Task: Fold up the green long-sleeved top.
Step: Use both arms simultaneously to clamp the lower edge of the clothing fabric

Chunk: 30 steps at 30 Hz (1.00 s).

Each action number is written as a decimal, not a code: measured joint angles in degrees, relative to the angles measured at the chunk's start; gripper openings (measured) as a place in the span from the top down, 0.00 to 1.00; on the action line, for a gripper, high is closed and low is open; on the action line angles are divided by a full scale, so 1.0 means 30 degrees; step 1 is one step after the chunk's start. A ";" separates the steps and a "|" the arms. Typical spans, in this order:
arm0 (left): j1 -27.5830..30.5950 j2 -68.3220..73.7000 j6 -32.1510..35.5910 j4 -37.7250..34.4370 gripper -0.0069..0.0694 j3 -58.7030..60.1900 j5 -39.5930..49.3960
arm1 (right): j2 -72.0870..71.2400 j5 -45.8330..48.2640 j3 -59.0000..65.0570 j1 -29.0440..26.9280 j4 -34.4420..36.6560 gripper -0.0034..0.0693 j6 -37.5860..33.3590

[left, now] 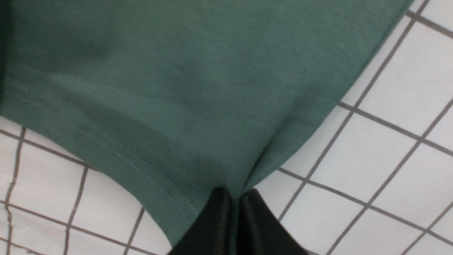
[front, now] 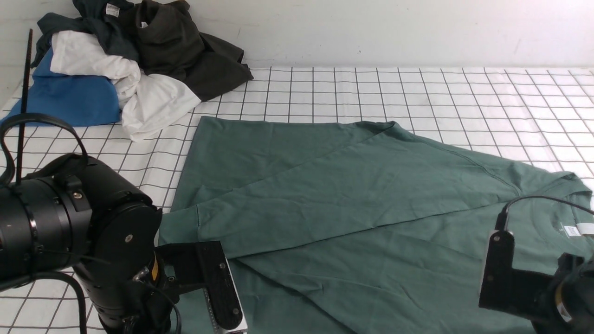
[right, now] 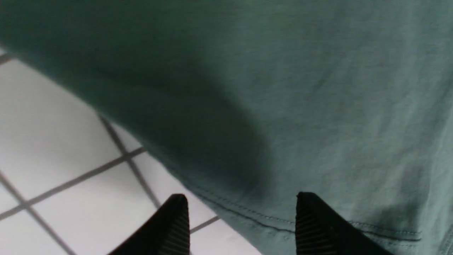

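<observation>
1. Left gripper [left: 235,194]: fingers pressed together, pinching a corner of the hem [left: 116,152] of the green long-sleeved top [front: 352,195] at the near left.
2. Right gripper [right: 240,207]: fingers spread, holding nothing. One fingertip sits over the stitched edge of the top, the other over the checked table cover [right: 53,148].
3. The top lies flat on the table cover, neck label [front: 575,229] towards the right, with one sleeve [front: 297,185] folded diagonally across the body.
4. Handling, as a judgement: light, limp knit with no stiffness. It will drape, crease and drag on the cover. Take hold at stitched edges or corners with both grippers, and lift evenly.
5. Far left: a pile of other garments [front: 130,60], close beside the top's far left corner.
</observation>
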 joint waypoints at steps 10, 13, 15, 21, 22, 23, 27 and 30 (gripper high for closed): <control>0.0000 0.0000 0.0000 -0.0056 0.91 0.0000 0.0000 | 0.1084 -0.0699 0.0000 -0.1458 0.0932 0.42 -0.1360; 0.0000 0.0000 0.0000 -0.0056 0.91 0.0000 -0.0005 | 0.1245 -0.0790 0.0000 -0.1458 0.0932 0.43 -0.1838; 0.0000 0.0000 0.0000 -0.0056 0.91 0.0000 -0.0021 | 0.1259 -0.0884 0.0000 -0.1458 0.0932 0.49 -0.2057; 0.0000 0.0000 0.0000 -0.0056 0.91 0.0000 -0.0021 | 0.1417 -0.1428 0.0000 -0.1458 0.0644 0.74 -0.2106; 0.0000 0.0000 0.0000 -0.0056 0.91 0.0000 -0.0021 | 0.1437 -0.1505 0.0000 -0.1458 0.0563 0.82 -0.2106; 0.0000 0.0000 0.0000 -0.0037 0.91 0.0000 -0.0021 | 0.1437 -0.1510 0.0000 -0.1458 0.0513 0.89 -0.2106; 0.0000 -0.0022 0.0000 0.0016 0.91 -0.0157 0.0143 | 0.0788 -0.0920 -0.0168 -0.1458 0.0516 0.93 -0.2170; 0.0089 -0.0148 0.0000 0.0207 0.91 -0.0937 0.0490 | -0.0135 0.0139 -0.1110 -0.1458 0.0564 0.93 -0.2618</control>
